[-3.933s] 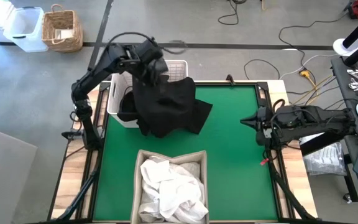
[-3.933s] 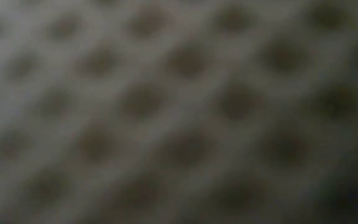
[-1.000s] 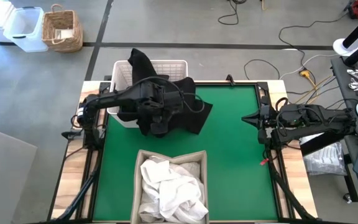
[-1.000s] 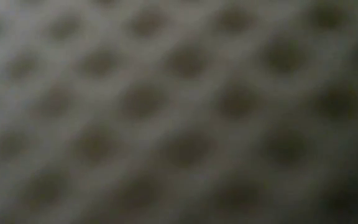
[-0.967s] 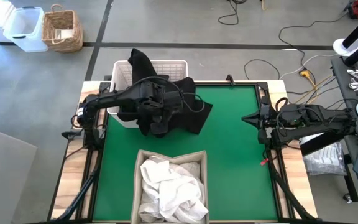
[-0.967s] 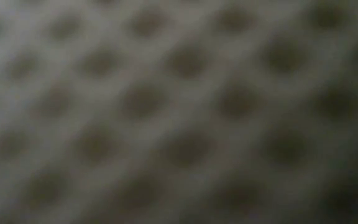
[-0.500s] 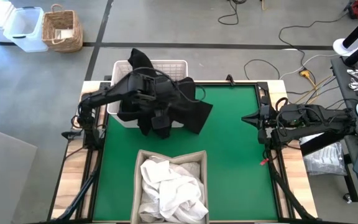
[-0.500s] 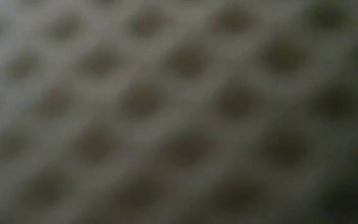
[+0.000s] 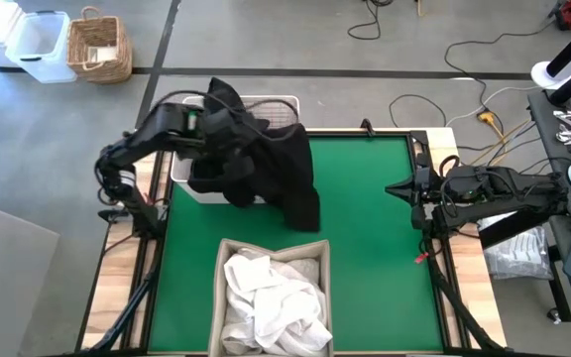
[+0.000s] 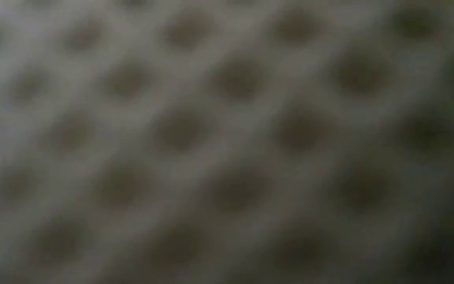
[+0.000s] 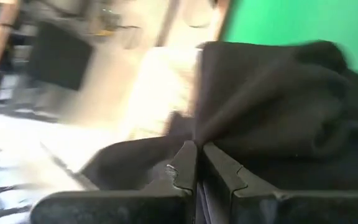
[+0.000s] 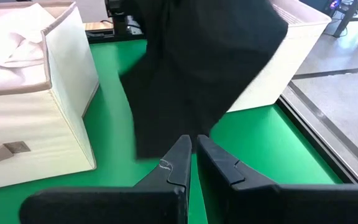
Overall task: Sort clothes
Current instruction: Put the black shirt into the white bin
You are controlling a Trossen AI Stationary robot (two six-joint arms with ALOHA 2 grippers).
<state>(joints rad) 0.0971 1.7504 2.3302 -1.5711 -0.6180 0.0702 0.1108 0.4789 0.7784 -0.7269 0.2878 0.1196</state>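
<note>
Left gripper (image 9: 228, 127), clenched on the black garment (image 9: 284, 169) — cloth hangs long toward the bin (image 9: 272, 297), over basket (image 9: 188, 169) and mat (image 9: 375, 228); right gripper (image 9: 397, 190) closed, empty, well apart.

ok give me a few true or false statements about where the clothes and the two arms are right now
1. The left gripper is shut on the black garment. True.
2. The black garment lies wholly inside the white basket. False: it hangs over the basket's rim and down over the green mat.
3. The fabric bin at the near edge holds white clothes. True.
4. The right gripper is holding a white garment. False: it is shut and empty, at the table's right edge.
5. The low view shows both arms. False: it shows only a blurred mesh pattern.
</note>
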